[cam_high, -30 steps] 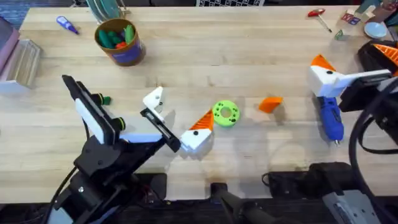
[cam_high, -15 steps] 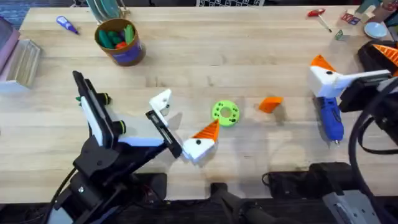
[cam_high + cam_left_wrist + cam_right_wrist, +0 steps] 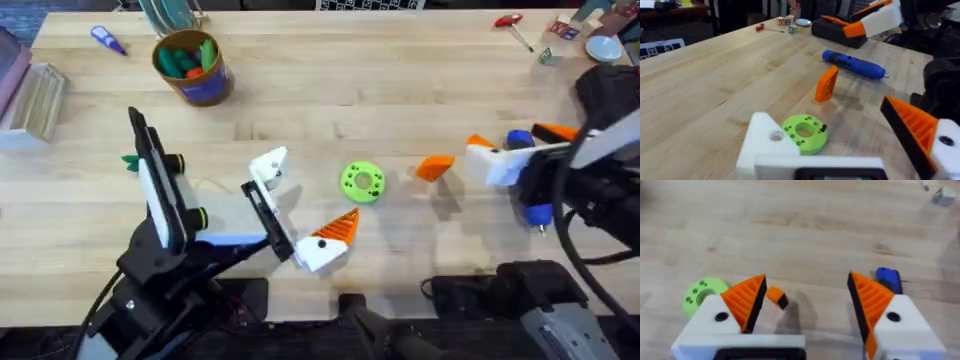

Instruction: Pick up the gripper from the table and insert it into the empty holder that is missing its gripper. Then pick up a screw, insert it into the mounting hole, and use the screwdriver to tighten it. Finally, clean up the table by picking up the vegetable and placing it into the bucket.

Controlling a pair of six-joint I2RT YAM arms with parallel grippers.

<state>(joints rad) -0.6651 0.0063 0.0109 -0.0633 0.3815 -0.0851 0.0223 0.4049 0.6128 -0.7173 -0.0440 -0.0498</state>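
A pale, grained wooden table (image 3: 400, 90) is seen beneath everything. The right gripper (image 3: 805, 297), ribbed orange pads on white blocks, has been swung inward since a second ago and is spread wide, empty, over the wedge-shaped orange gripper (image 3: 434, 167). The left gripper (image 3: 300, 205), one white block bare, is held wide apart, empty, beside the holed green disc (image 3: 362, 182).

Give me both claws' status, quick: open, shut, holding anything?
Left claw: open, holding nothing; one side is a bare white holder with no orange finger.
Right claw: open, holding nothing, above the loose orange gripper finger.
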